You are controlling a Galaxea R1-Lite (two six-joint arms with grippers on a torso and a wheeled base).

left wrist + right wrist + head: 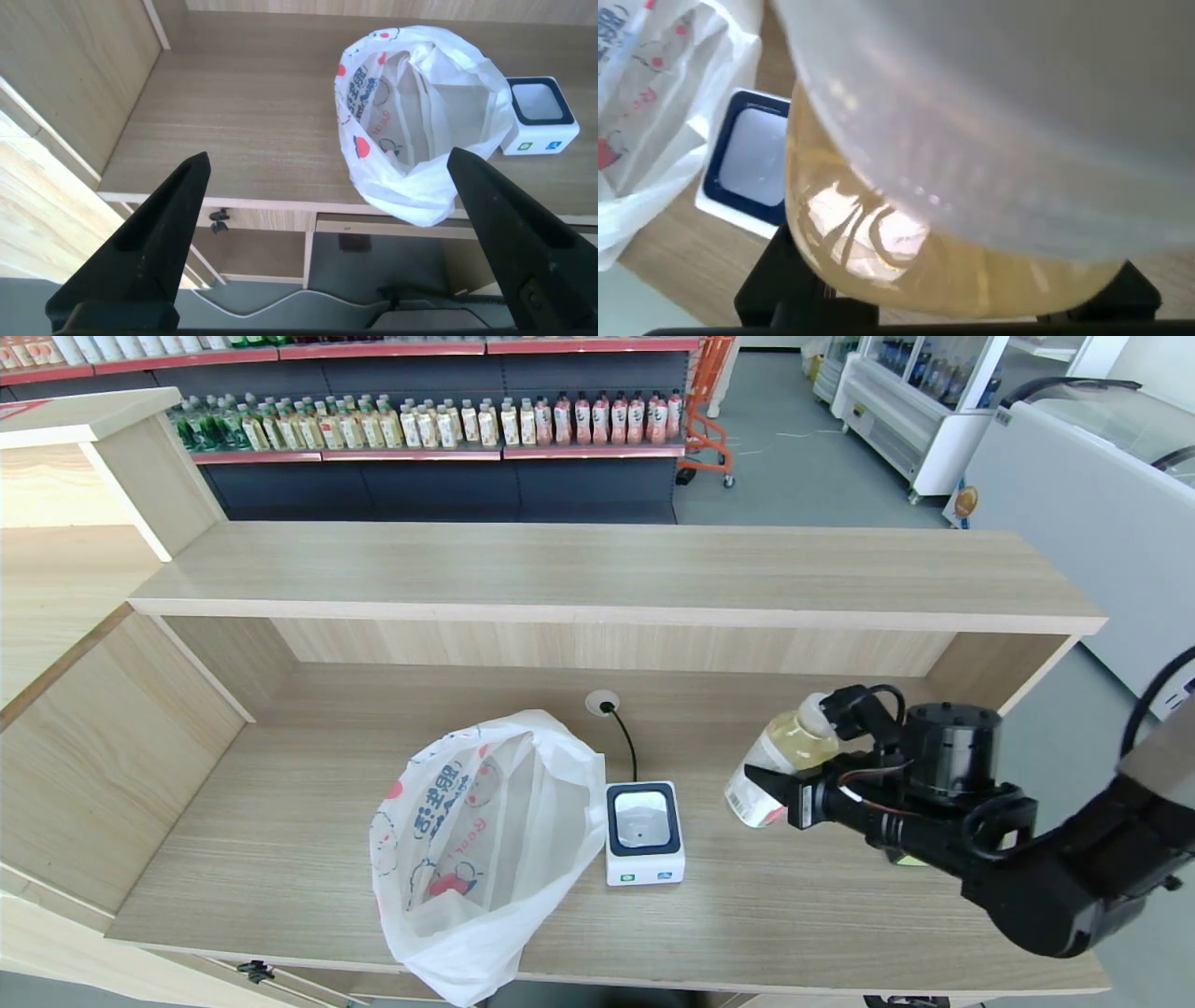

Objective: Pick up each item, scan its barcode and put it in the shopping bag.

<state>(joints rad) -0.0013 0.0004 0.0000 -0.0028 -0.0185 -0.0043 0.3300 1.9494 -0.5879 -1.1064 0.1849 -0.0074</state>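
My right gripper (805,758) is shut on a clear bottle of yellowish drink (777,762), held tilted above the counter just right of the white barcode scanner (643,831). In the right wrist view the bottle (952,215) looms close, with the scanner (747,168) beyond it. The white shopping bag (485,845) stands open left of the scanner, with nothing visible inside. My left gripper (327,243) hangs open, off the counter's front edge, with the bag (420,121) and scanner (537,114) farther off.
The wooden counter (280,821) has a raised back shelf (607,569) and side walls. A black cable (624,737) runs from a hole in the counter to the scanner. Something small and yellow-green (904,861) lies under my right arm.
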